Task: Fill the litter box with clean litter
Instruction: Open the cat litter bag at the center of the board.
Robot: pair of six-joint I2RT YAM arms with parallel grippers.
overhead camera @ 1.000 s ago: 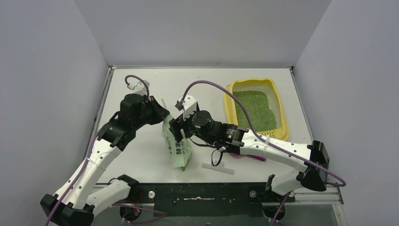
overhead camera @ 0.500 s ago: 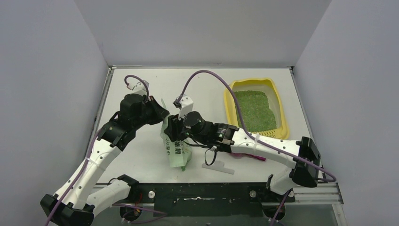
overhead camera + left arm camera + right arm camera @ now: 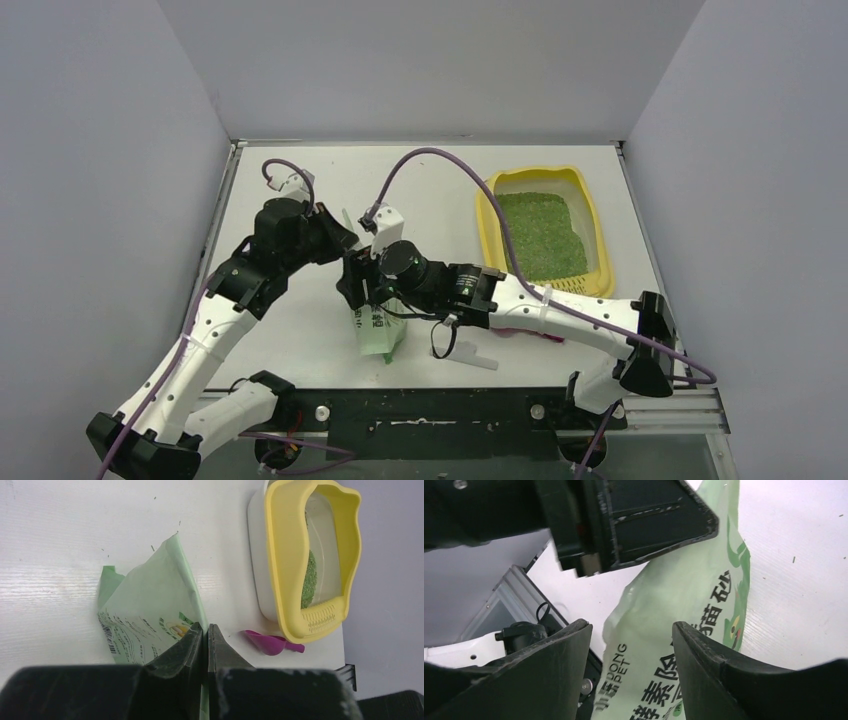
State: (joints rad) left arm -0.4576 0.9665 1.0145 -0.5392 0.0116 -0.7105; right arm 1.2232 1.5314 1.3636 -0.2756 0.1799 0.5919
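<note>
The left end effector (image 3: 205,630) pinches the top edge of the green bag (image 3: 150,600); the right end effector (image 3: 631,627) stands open astride it. A weak grip may let it slip and spill short of the litter box (image 3: 486,235) at 2 o'clock, where clean litter (image 3: 540,235) lies.

Diffuse overhead light filling top view evenly; arms (image 3: 205,335) casting faint soft shadows on white table (image 3: 300,330). Same table glaring bright in left wrist view. Near lens, left gripper (image 3: 205,627) and right gripper (image 3: 630,625) looming dark, slightly blurring; green bag (image 3: 684,630) print showing crisp.
</note>
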